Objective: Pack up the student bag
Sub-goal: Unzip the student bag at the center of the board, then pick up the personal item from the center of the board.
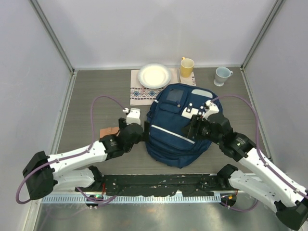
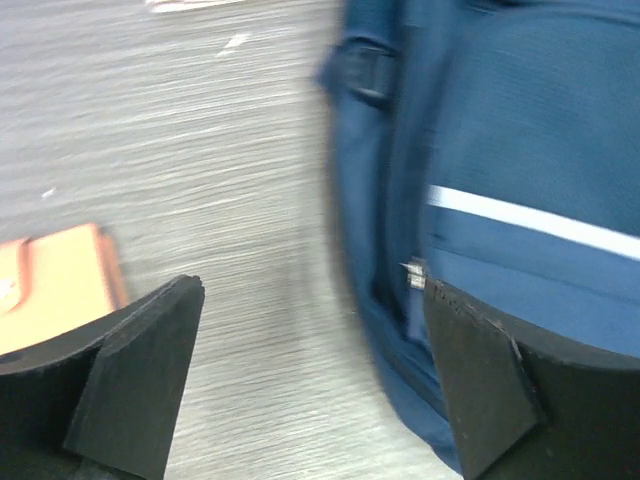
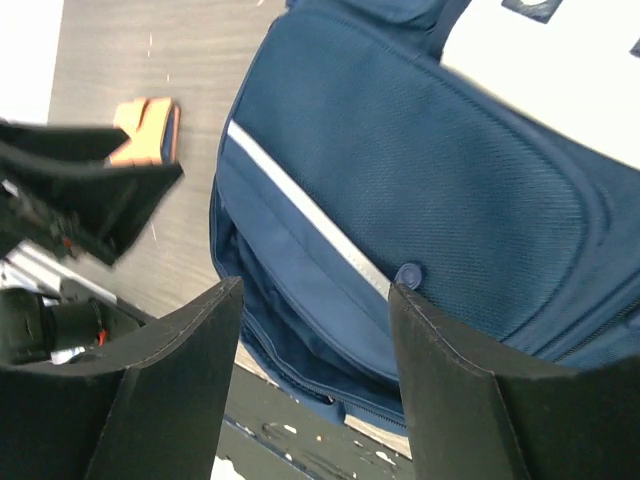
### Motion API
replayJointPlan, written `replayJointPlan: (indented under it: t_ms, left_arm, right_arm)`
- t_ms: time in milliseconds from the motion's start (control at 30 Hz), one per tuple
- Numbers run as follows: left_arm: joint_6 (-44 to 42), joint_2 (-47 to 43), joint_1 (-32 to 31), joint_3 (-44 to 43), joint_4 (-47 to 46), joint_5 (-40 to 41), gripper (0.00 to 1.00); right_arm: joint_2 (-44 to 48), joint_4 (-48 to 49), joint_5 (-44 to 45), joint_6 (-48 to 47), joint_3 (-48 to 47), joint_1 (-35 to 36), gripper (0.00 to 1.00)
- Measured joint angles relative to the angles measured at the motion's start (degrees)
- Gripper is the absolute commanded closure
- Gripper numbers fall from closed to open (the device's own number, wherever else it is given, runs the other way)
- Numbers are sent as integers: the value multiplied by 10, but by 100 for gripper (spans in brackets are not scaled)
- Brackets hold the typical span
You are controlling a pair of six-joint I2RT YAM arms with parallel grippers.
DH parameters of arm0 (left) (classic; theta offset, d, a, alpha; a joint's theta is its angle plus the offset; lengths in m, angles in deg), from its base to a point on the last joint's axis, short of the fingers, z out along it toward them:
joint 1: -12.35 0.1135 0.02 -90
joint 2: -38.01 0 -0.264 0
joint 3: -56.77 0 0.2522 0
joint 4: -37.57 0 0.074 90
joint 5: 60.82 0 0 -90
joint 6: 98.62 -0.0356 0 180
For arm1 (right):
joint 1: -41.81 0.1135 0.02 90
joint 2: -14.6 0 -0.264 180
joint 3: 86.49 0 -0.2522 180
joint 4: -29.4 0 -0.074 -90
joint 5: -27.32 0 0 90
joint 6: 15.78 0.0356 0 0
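The student bag (image 1: pixel 175 139) is a navy backpack with a thin white stripe and a white patch, lying in the middle of the table. My left gripper (image 1: pixel 141 133) sits at the bag's left side, open and holding nothing. In the left wrist view its gripper (image 2: pixel 310 370) hangs over bare table, with the bag (image 2: pixel 520 150) just behind the right finger (image 2: pixel 480 390). My right gripper (image 1: pixel 192 126) is over the bag's front, open and empty. In the right wrist view the gripper (image 3: pixel 315 330) frames the bag's (image 3: pixel 420 170) lower zip seam.
An orange-brown wallet (image 1: pixel 109 131) lies left of the bag, also seen as the wallet (image 2: pixel 55 295) by the left finger. At the back are a white plate (image 1: pixel 154 75) on a patterned cloth (image 1: pixel 142 94), a yellow cup (image 1: pixel 186 67) and a pale blue mug (image 1: pixel 222 75).
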Motion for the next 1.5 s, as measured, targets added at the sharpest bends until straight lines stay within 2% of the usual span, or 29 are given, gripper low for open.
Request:
replayJointPlan:
  t_ms: [233, 467, 633, 833, 900, 1200, 1500]
  left_arm:
    - [182, -57, 103, -12, 204, 90, 1]
    - [235, -148, 264, 28, 258, 63, 0]
    - [219, -186, 401, 68, 250, -6, 0]
    - [189, -167, 586, 119, 197, -158, 0]
    - [181, -148, 625, 126, 181, -199, 0]
    - [156, -131, 649, 149, 87, -336, 0]
    - [146, -125, 650, 169, 55, -391, 0]
  right_arm:
    - [-73, 26, 14, -25, -18, 89, 35]
    - [-169, 101, 11, -22, -41, 159, 36]
    - [-257, 193, -26, 17, -57, 175, 44]
    - [-394, 283, -59, 67, -98, 182, 45]
    - [-440, 304, -69, 76, -122, 184, 45]
    - [-630, 371, -94, 124, -241, 202, 45]
    - [-746, 391, -95, 158, -307, 204, 45]
